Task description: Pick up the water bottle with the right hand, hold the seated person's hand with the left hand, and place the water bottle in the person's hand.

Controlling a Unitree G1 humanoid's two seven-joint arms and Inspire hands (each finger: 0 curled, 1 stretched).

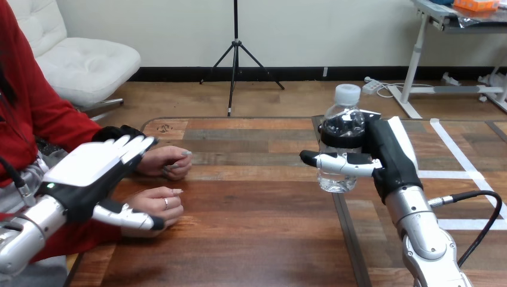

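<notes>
Nearest, the robot's left hand (pixel 84 173) is hovering over the left end of the brown wooden bench (pixel 251 227). Its fingers (pixel 133 146) are stretching out straight and close together, clasping nothing. Its thumb is reaching low in front of the person's nearer hand (pixel 160 200), which is lying loosely curled on the wood; whether the two are touching I cannot tell. The holding step is looking not yet done.

Further back on the right, the right hand (pixel 388 158) is wrapping its fingers (pixel 342 127) and thumb round the clear plastic water bottle with a white cap (pixel 338 179), gripping it upright. Whether its base is clearing the bench I cannot tell. The pick-up is looking done or nearly so, while the handover is waiting.

Between the water bottle and the person, bare wood is lying open, offering a free path leftward. The person's farther hand (pixel 170 160) is resting curled just beyond the left hand's fingertips, near the bench's rounded far-left corner, so room there is getting tight.
</notes>
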